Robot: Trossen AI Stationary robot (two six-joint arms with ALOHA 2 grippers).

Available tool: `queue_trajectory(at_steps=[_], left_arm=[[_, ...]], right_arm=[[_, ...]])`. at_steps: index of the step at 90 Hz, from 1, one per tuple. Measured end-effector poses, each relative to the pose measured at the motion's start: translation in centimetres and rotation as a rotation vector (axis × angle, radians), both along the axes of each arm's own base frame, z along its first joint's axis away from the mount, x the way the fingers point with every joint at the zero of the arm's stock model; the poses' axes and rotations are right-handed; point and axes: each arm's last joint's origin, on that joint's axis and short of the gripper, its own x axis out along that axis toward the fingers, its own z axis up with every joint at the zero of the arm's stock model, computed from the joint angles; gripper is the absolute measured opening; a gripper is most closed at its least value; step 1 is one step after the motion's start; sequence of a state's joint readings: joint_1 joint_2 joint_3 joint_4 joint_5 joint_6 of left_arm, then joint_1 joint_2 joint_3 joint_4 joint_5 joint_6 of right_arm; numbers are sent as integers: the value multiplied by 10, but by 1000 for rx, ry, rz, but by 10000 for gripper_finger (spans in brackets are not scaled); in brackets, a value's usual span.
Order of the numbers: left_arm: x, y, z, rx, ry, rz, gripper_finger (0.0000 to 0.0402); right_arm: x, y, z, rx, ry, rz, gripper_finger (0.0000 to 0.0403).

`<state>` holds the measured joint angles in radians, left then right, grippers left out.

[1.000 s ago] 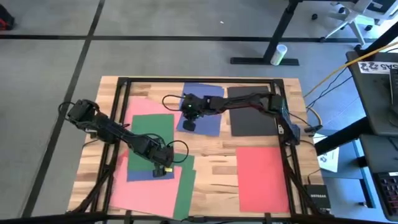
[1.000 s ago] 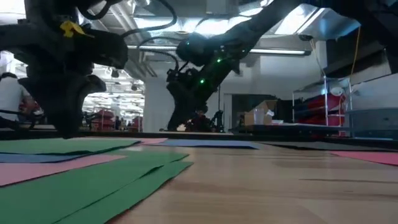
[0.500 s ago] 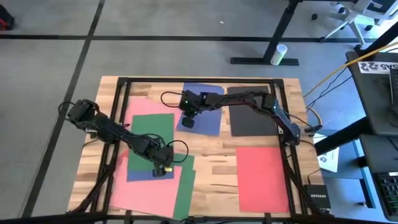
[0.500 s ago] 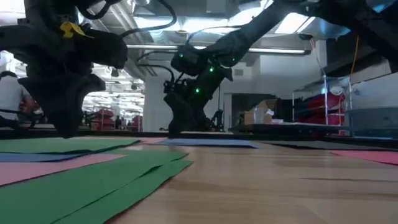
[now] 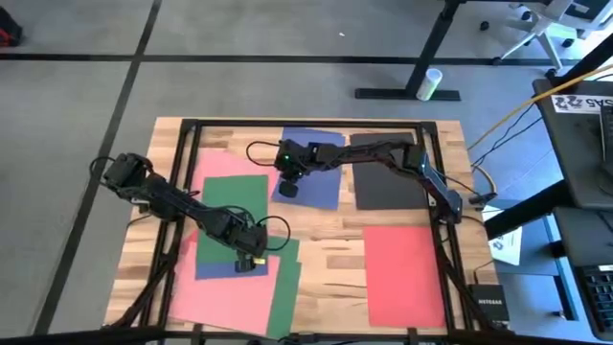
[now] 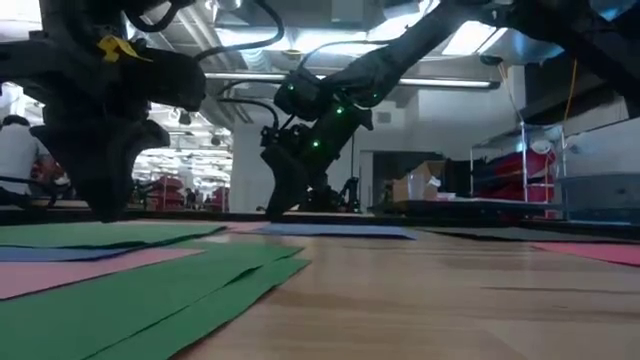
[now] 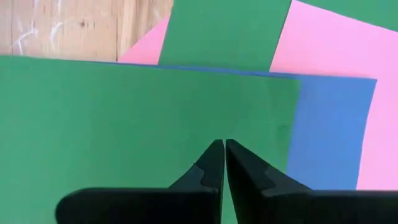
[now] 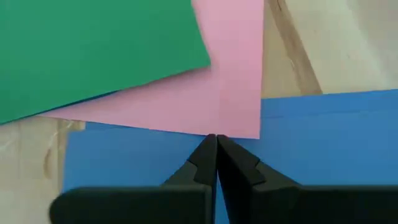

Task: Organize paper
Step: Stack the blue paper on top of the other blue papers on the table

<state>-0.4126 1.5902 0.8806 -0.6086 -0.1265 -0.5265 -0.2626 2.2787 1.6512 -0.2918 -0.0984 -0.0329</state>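
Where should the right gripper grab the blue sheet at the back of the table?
Probably the blue sheet is best taken at its left edge, where the right gripper sits shut. It lies flat, so no face can be pinched; the pink sheet overlaps that corner, so come from above and slide it off.

We are in a robotics lab or workshop. A wooden table (image 5: 326,249) in a dark frame stands on grey carpet crossed by black tape lines (image 5: 124,91). Desk legs (image 5: 421,67) and an office chair base (image 5: 536,24) sit at the far side; ceiling strip lights (image 6: 470,35), red equipment (image 6: 530,170) and a seated person (image 6: 15,155) fill the room behind.
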Motion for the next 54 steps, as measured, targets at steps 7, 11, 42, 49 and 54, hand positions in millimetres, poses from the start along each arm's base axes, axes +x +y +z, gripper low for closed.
queue_trajectory(at_steps=[7,11,42,49,54], left_arm=[[0,0,0,2,0,-2,0],[0,0,0,12,-1,-7,0],[-10,-19,0,62,-21,-58,0],[-13,-24,0,82,-35,-63,0],[-15,-28,1,93,-51,-63,0]], right_arm=[[-1,4,1,22,17,33,0],[-3,9,3,37,33,66,0],[-12,83,38,-80,140,290,0],[-15,100,51,-123,135,329,0],[-16,111,58,-144,127,344,0]])
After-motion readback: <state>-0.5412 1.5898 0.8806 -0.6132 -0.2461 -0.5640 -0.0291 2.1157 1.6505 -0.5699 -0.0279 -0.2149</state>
